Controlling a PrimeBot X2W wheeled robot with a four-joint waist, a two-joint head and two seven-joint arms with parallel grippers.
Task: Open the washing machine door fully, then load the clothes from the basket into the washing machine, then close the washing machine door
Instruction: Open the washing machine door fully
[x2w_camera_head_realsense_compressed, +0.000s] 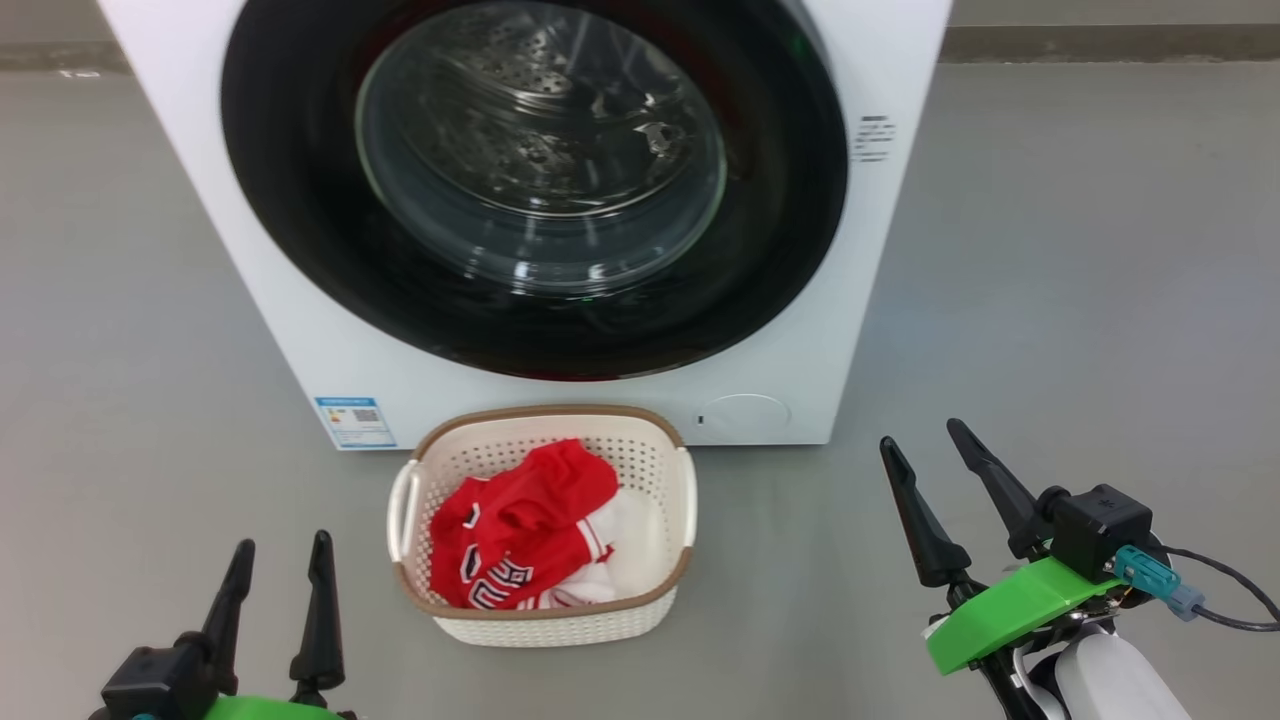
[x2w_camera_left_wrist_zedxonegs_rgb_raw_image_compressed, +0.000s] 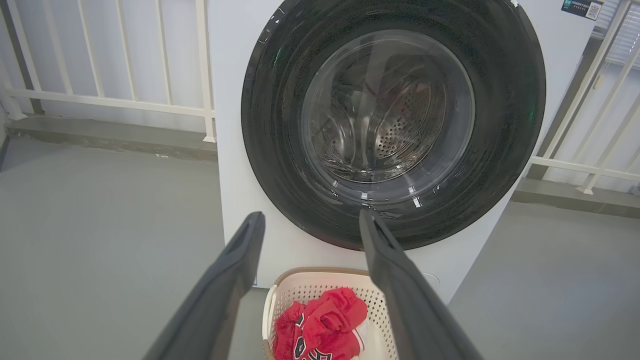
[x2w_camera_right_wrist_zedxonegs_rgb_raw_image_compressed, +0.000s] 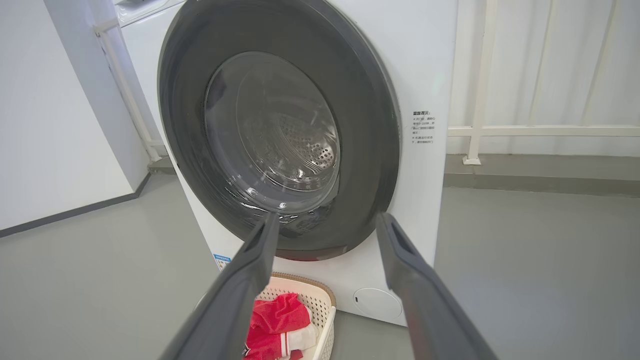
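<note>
A white washing machine (x2w_camera_head_realsense_compressed: 880, 300) stood on a grey floor (x2w_camera_head_realsense_compressed: 1050, 300), its round black door (x2w_camera_head_realsense_compressed: 300, 200) shut. Just in front sat the basket (x2w_camera_head_realsense_compressed: 545, 412), holding the red and white clothes (x2w_camera_head_realsense_compressed: 530, 520). The left end effector (x2w_camera_head_realsense_compressed: 283, 541) and the right end effector (x2w_camera_head_realsense_compressed: 918, 432) hovered on either side of the basket, both spread wide and empty.

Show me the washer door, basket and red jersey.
Round glossy black washing machine door (x2w_camera_head_realsense_compressed: 300, 250), head view, left black ring.
Cream perforated plastic basket (x2w_camera_head_realsense_compressed: 560, 625), head view, front wall.
Bright red jersey (x2w_camera_head_realsense_compressed: 540, 500), head view, upper fold.
</note>
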